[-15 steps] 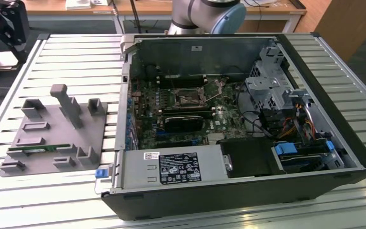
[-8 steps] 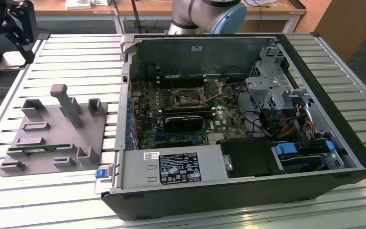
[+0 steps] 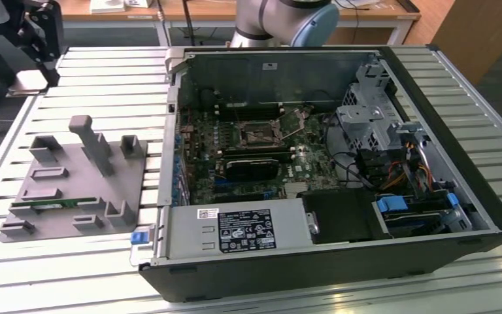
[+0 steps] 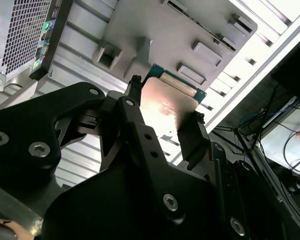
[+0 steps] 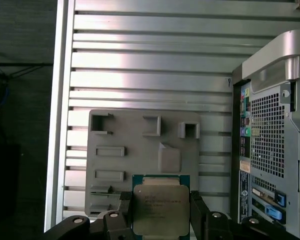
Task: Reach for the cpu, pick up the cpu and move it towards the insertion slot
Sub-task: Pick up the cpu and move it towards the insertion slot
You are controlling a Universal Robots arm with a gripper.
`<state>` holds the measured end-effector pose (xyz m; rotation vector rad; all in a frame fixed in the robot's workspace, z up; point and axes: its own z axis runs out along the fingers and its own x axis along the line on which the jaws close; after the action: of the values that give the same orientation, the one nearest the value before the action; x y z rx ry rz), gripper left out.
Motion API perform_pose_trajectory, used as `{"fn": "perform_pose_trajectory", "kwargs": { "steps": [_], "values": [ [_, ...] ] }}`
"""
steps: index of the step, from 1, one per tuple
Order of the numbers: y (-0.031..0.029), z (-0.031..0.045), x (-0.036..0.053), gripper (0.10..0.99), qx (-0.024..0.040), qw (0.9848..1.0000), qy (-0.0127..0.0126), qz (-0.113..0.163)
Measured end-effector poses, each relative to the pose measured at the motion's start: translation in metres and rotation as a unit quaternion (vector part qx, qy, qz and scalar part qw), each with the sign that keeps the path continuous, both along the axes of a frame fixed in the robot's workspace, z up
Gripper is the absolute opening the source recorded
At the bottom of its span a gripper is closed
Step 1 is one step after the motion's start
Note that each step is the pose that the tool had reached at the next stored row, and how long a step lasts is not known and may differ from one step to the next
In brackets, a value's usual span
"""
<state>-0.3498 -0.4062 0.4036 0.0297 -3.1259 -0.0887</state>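
Carrying is your step — your gripper is clamped on the cpu, held clear of the grey fixture plate. The insertion slot sits well apart inside the case — by my judgement, you need a level, steady carry.

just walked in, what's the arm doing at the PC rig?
The arm's gripper is shut on the cpu, with one finger on each side of the chip. It holds the chip in the air over the grey parts tray, beside the open computer case and not inside it. The insertion slot sits on the green board in the case. The cpu has been picked up but has not reached the slot.
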Motion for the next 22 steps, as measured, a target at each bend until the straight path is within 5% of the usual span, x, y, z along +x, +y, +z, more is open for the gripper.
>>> {"fn": "perform_pose_trajectory", "kwargs": {
  "steps": [22],
  "values": [
    [0.0, 0.0, 0.0463, 0.541, 0.0, 1.0, 0.0, 0.0]
  ]
}}
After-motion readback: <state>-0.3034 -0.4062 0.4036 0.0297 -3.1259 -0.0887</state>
